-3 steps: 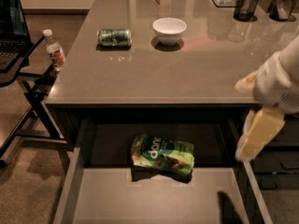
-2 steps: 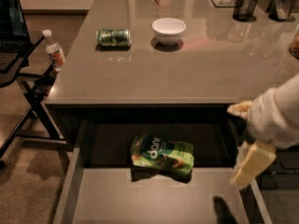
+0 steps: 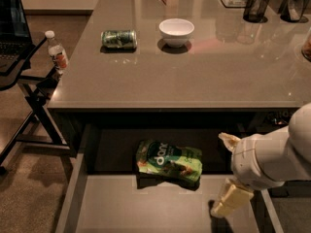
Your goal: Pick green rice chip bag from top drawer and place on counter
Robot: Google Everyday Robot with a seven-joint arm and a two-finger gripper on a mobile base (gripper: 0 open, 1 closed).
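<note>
The green rice chip bag [image 3: 169, 160] lies flat in the open top drawer [image 3: 146, 212], near its back under the counter's front edge. The counter [image 3: 194, 67] is a glossy grey-beige worktop above it. My gripper [image 3: 227, 202] hangs from the white arm at the lower right, over the drawer's right part, to the right of the bag and a little nearer the front. It is apart from the bag and holds nothing that I can see.
On the counter lie a green metal can [image 3: 119, 38] on its side and a white bowl [image 3: 176, 31]. Two black mesh cups [image 3: 256, 6] stand at the back right. A water bottle [image 3: 56, 51] stands on a black stand at the left.
My arm has moved down and to the left, from beside the counter's right edge to over the drawer's right part. The bag has not moved.
</note>
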